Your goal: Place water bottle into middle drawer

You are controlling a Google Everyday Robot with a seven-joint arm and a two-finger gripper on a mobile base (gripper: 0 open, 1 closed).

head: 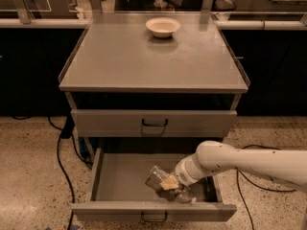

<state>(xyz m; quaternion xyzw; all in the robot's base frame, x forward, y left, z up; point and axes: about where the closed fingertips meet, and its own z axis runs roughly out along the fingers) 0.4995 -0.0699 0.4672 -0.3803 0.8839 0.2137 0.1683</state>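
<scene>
Cable: dark; trails over the floor off the bench's left edge; no part in the task
Bench: flat grey top with low rails along the left and right edges
Top drawer: pushed in under the front edge; probably so that it does not block the way down into the one below
Drawer: the lower one, pulled out towards the camera; its left half is bare, so there is room to set something down
Bottle: clear and crinkled; inside the drawer, right of middle and near its front wall; tilted, base up and to the left, neck down and to the right; whether it touches the floor I cannot tell
Bowl: cream; near the back edge, right of middle; well apart from the work
Gripper: inside the drawer; closed across the bottle's middle, tan pad on the plastic; my guess is that it holds until the bottle rests
Arm: white; reaches in over the drawer's right wall
Writing: none readable; the bottle's label is hidden by the gripper
</scene>
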